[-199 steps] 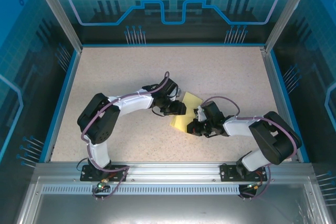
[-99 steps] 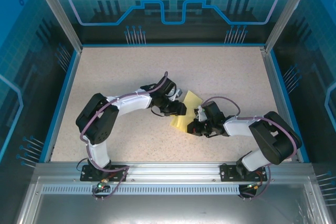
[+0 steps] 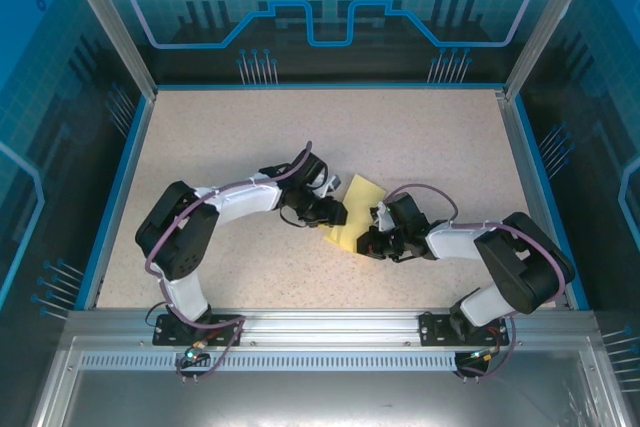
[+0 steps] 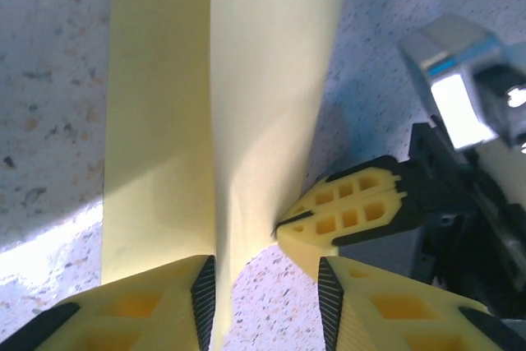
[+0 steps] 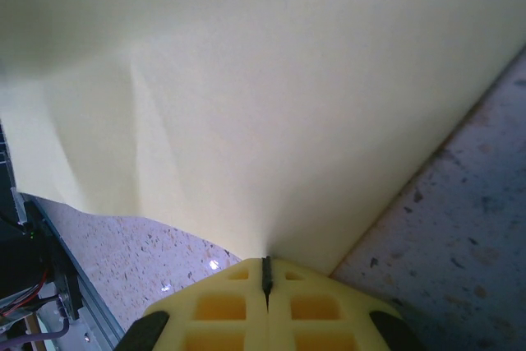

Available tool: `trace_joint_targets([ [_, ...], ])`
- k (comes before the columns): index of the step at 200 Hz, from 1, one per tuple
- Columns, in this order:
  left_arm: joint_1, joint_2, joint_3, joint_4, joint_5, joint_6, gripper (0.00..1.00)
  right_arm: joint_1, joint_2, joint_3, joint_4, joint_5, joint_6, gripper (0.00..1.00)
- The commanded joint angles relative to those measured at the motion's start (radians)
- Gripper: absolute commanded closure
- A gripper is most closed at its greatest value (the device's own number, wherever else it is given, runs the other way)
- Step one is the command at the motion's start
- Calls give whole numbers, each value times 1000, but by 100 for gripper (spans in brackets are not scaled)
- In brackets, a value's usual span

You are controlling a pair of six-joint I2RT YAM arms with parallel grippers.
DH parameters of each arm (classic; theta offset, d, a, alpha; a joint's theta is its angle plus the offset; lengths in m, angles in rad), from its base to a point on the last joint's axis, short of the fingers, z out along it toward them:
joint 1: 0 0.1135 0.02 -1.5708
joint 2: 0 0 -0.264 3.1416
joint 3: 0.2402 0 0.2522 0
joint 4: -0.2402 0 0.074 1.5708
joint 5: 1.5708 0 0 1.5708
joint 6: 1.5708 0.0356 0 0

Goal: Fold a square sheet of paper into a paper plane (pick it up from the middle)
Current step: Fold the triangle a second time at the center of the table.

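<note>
The pale-yellow square sheet of paper [image 3: 359, 199] lies mid-table, folded along a lengthwise crease with one flap raised. My right gripper [image 3: 372, 240] is shut on its near right edge; the paper [image 5: 263, 80] rises straight from the pinched fingertips [image 5: 265, 267]. My left gripper [image 3: 338, 213] sits at the sheet's left side. In the left wrist view its jaws [image 4: 267, 277] stand apart over bare table, and the paper's creased edge [image 4: 246, 80] rests against the left pad. The right gripper's fingertips [image 4: 341, 218] show there, clamped on the paper's edge.
The speckled beige table [image 3: 220, 137] is ringed by a blue rim and dark, blue-patterned enclosure walls [image 3: 120, 177]. An aluminium rail [image 3: 320, 322] carrying both arm bases runs along the near edge. Both arms crowd the table's middle.
My left gripper has narrowed its jaws and shifted slightly left against the sheet. The paper looks about as wide as before and lies at the same angle. The right gripper has kept its hold in place.
</note>
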Motion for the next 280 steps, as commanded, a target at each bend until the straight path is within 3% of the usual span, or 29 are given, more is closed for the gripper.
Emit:
trace_joint_targets([
  [1, 5, -39, -25, 13, 37, -11, 63, -20, 9, -26, -88, 50, -21, 98],
  [114, 2, -66, -59, -38, 24, -30, 95, -23, -5, -30, -95, 55, -26, 99],
  [211, 2, 3, 42, -137, -19, 4, 97, -52, -81, 45, -160, 55, -53, 96],
  [280, 0, 55, 112, -205, -33, 17, 96, -91, -32, 106, -132, 51, -67, 95],
])
